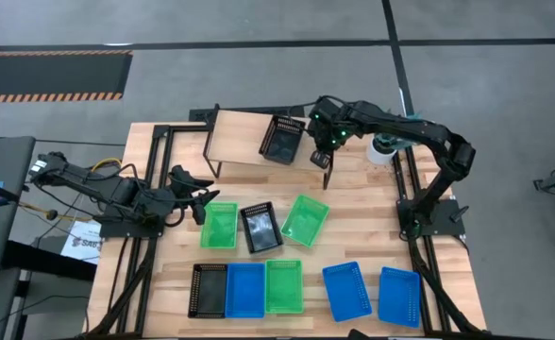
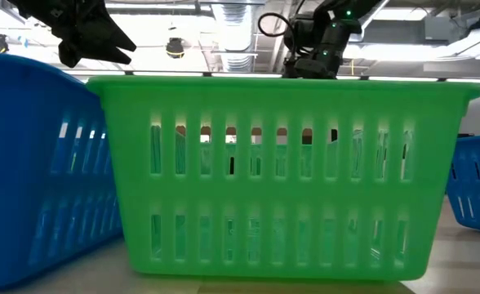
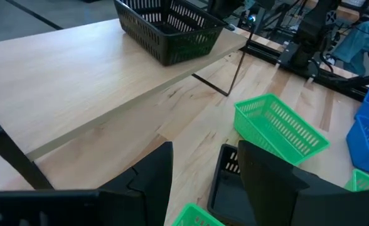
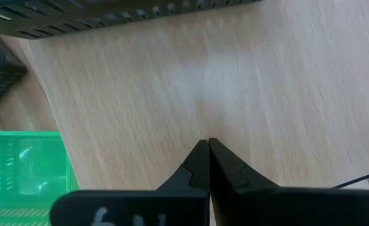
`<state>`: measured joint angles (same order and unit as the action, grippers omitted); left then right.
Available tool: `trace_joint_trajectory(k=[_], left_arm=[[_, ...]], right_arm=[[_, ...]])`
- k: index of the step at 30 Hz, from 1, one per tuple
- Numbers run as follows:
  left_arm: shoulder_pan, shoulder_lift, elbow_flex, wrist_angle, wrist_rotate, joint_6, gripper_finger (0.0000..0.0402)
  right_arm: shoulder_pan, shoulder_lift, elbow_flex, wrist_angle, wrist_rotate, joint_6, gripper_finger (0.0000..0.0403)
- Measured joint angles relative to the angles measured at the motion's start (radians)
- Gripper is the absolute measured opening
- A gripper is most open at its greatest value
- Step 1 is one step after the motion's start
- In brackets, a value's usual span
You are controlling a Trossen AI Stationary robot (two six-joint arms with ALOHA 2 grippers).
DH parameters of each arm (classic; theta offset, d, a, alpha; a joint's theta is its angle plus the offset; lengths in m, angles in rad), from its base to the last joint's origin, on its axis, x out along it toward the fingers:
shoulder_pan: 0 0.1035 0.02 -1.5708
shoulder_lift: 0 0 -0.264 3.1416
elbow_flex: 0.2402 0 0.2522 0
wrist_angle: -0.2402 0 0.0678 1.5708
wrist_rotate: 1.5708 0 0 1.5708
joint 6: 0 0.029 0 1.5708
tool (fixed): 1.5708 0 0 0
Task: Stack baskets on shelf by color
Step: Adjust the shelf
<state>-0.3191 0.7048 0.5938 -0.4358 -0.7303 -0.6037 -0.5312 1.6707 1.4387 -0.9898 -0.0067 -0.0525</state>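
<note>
Tabletop of pale slatted wood, framed by black metal rails, spread under both arms. Shelf toward 12 o'clock: smooth light-wood rectangular board on thin black legs, mostly bare across its left and middle. Black mesh basket seated on the shelf's right end, slightly skewed, rim close to the board's edge.

Right arm reaching in from 3 o'clock, elbow high. Right gripper over the shelf's right end, beside the black mesh basket but apart from it, fingers pinched together on nothing. Left arm parked at 9 o'clock; left gripper partly open and empty, near the closest green basket.

Middle row, loosely scattered: that green basket, a second black basket just beside it, and a tilted green basket at its right. Open wood between this row and the shelf.

Front row toward 6 o'clock: black basket, blue basket and green basket packed side by side, touching. Two more blue baskets farther right, set apart with gaps between. All shallow, rectangular, slotted plastic.

White round container at the table's right rim.
</note>
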Motion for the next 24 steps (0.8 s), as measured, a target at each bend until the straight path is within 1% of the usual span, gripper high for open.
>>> trace_joint_trajectory(k=[6, 12, 17, 21, 24], left_arm=[[0.000, 0.000, 0.000, 0.000, 0.000, 0.000, 0.0167], [0.000, 0.000, 0.000, 0.000, 0.000, 0.000, 0.0167], [0.000, 0.000, 0.000, 0.000, 0.000, 0.006, 0.0167], [0.000, 0.000, 0.000, 0.000, -0.003, 0.006, 0.0167], [0.000, 0.000, 0.000, 0.000, -0.003, 0.006, 0.0167]], right_arm=[[-0.001, 0.000, 0.000, -0.014, 0.007, 0.000, 0.0020], [-0.001, -0.001, 0.000, -0.073, 0.010, 0.001, 0.0019], [-0.001, 0.000, 0.000, -0.073, 0.010, 0.002, 0.0017], [-0.001, 0.000, 0.000, -0.040, 0.010, 0.000, 0.0023], [-0.001, 0.006, 0.026, -0.035, 0.009, 0.000, 0.0028]])
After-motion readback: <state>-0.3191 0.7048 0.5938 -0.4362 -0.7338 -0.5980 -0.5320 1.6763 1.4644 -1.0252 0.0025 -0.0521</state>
